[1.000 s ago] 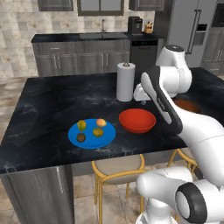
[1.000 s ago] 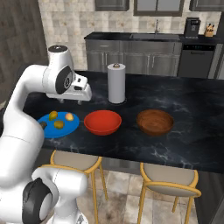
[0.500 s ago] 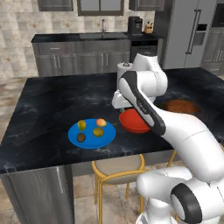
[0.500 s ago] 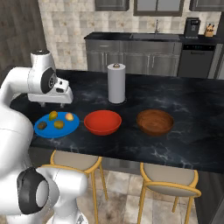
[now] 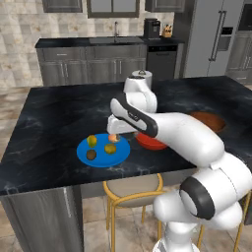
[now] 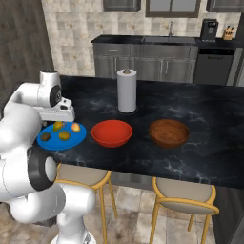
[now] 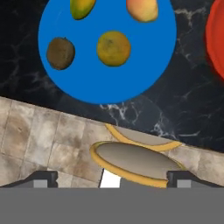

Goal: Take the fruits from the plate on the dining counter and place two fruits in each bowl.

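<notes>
Four fruits (image 7: 113,47) sit on blue plate (image 7: 107,83) w/ pincer (image 7: 112,178) above, spread wide, holding nothing.

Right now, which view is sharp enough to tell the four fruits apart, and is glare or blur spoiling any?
Hand view: sharpest, no glare; the blue plate fills the upper frame, kiwi-brown fruit and orange fruit crisp. Left base view: soft, fruits small. Right base view: soft too; faint sheen on the red bowl.
</notes>
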